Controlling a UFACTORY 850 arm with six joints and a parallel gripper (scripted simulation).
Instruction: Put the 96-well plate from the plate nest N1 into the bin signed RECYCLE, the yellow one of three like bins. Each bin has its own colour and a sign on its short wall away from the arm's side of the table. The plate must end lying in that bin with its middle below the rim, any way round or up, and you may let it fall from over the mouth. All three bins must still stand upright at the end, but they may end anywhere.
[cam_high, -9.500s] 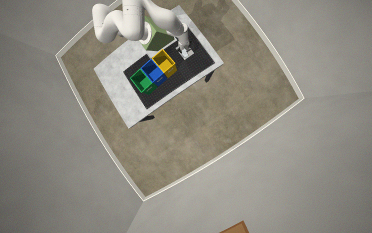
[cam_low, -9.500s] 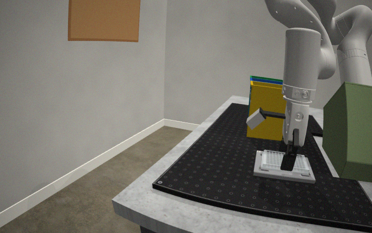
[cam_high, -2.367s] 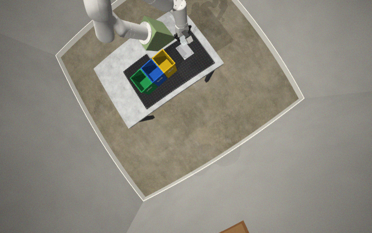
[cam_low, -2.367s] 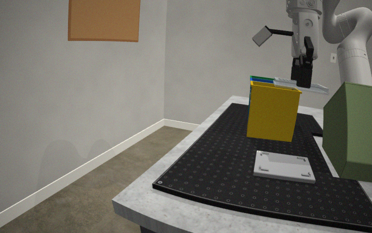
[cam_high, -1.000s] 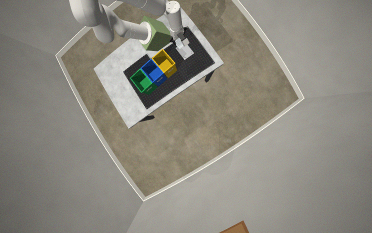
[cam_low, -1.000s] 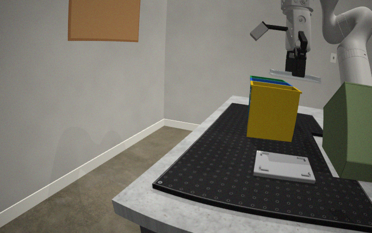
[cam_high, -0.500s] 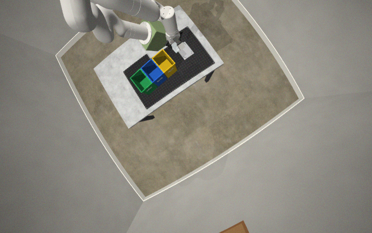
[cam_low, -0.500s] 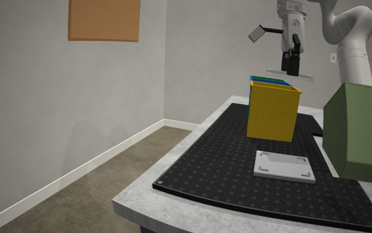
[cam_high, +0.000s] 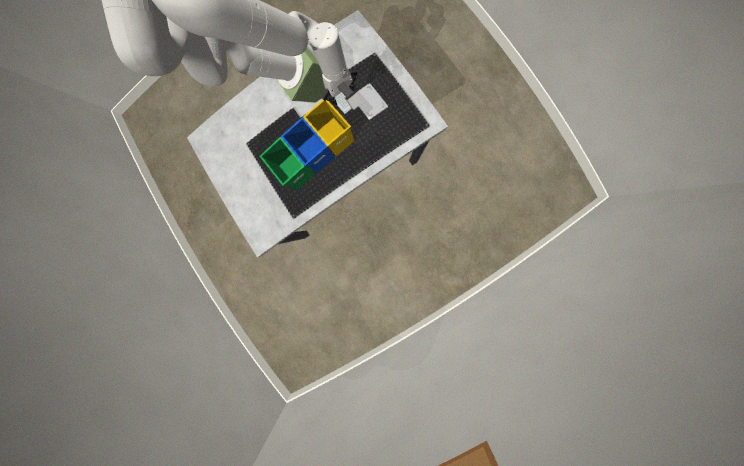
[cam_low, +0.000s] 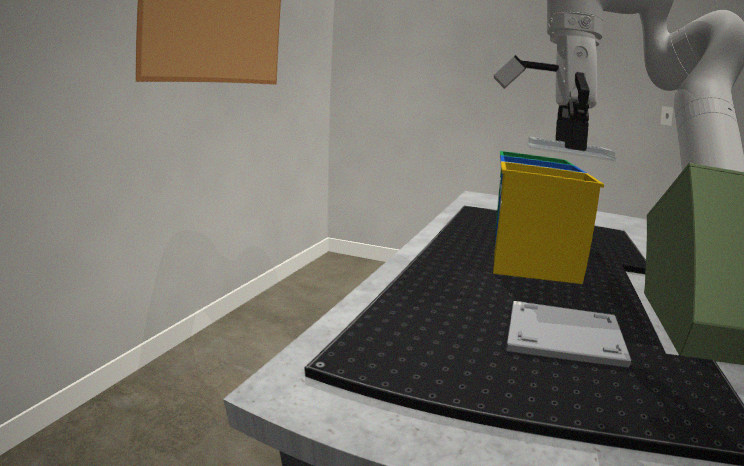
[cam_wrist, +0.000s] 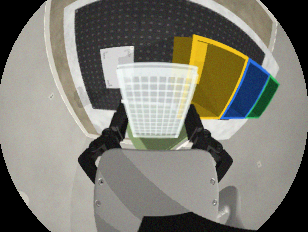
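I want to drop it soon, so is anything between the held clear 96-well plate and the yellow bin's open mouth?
Nothing visible does. The gripper holds the clear 96-well plate above rim height beside the square yellow bin, with only air toward its mouth.

Top view: high overhead, far off, facing straight down on the whole table (cam_high: 230, 164) and floor. Exterior view: near, low, beyond 1 short edge of the table (cam_low: 329, 406), facing along it toward the yellow bin (cam_low: 540, 230). Wrist view: on the arm, facing down, close. All 3 share the yellow bin and black mat (cam_high: 384, 131).
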